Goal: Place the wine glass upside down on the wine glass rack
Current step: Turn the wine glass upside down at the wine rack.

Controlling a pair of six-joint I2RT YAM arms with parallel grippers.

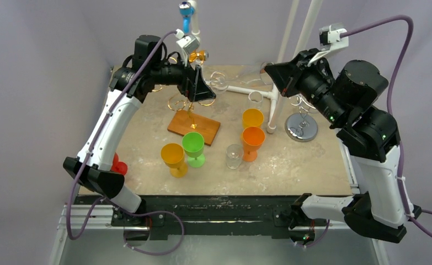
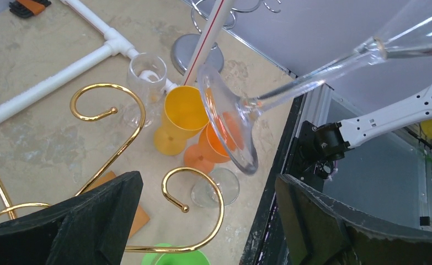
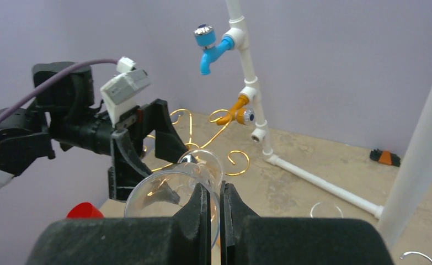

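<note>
We see the right pincer (image 3: 214,190) clamped shut on the wine glass (image 2: 227,124), holding it sideways in the air above the desk (image 1: 291,160), foot pointing left. Exactly where it bites, we cannot tell. The bowl runs off the top right corner of the left wrist view, and from overhead the clear glass is barely traceable. The left pincer (image 2: 208,190) gapes wide, holding nothing, just beside the wine glass rack (image 1: 205,131).

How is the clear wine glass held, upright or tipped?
Tipped sideways: the wine glass hangs in the air, its stem slanting.
</note>
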